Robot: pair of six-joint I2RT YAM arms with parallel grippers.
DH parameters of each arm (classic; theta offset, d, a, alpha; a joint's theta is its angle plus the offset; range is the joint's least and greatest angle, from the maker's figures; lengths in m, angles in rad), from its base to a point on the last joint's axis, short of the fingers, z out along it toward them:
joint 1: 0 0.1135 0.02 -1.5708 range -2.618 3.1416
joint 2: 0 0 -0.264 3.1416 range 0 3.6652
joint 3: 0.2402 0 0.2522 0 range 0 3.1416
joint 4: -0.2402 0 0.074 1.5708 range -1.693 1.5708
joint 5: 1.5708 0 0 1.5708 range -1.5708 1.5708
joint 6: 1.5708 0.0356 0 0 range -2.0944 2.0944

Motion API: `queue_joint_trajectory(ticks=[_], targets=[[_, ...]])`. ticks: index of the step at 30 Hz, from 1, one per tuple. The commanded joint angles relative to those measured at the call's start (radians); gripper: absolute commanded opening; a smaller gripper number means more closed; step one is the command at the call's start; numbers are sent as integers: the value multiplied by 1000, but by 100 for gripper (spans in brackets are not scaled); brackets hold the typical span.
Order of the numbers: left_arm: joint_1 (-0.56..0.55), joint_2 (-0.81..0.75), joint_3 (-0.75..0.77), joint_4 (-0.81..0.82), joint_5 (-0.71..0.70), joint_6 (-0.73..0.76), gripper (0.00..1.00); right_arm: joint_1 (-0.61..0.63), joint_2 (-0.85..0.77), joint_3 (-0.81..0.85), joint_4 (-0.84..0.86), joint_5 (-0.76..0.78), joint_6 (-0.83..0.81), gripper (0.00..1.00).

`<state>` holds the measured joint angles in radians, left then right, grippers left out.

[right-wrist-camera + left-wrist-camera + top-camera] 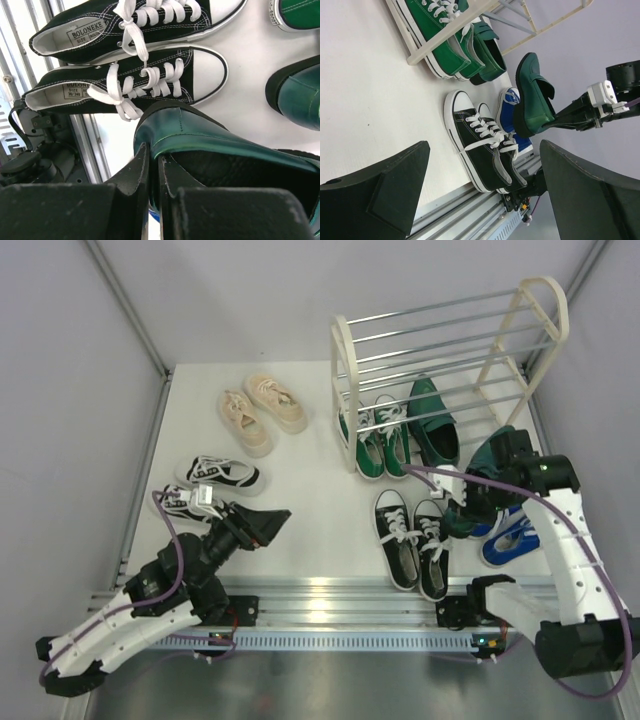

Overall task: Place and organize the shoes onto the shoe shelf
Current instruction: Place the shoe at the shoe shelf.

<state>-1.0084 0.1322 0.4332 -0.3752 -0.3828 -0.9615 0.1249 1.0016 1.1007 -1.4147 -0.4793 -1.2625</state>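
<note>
Glossy dark green loafer [534, 97] is up off the worktop, near the right edge, pinched at the heel rim by the right end effector [154, 160]. Its jaws are nearly closed, one finger inside the shoe and one behind the heel

Long axis runs roughly near-to-far, toe toward the cream-framed shoe shelf with silver rods [342, 390] at the far right corner. Its matching loafer [435, 420] already sits at the shelf's lowest level, beside the green canvas sneakers [380, 445]. The free gap looks to be between that mate and the right end frame, so ahead of the toe and slightly left. Judgement: push forward toe-first, small yaw correction

Right arm is the near one. Left end effector [268, 528] sits at the near left corner, jaws wide, nothing in them, well apart from the shelf

Left wrist view shows the loafer hanging clear above the blue canvas sneakers [510, 535]; the top view doesn't show that height. Right wrist view alone shows the pinch. Only the top view shows the gap
</note>
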Motion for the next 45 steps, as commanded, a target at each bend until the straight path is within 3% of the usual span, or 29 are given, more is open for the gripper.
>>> queue_joint_trajectory(ticks=[1,14,24,29,45], targets=[[2,-25,1,15,-1,33,97,-18,12,77,-82,-44,-112,0],[2,-72,-1,-18,-21,43,98,-174,212,140,-82,-41,-277,0],[4,-83,-5,-22,-33,47,98,-295,331,212,-82,-4,-520,0],[2,-86,-5,-30,-37,49,98,-300,376,217,-86,14,-635,0],[2,-91,-7,-31,-59,50,98,-301,454,294,-84,85,-773,0]])
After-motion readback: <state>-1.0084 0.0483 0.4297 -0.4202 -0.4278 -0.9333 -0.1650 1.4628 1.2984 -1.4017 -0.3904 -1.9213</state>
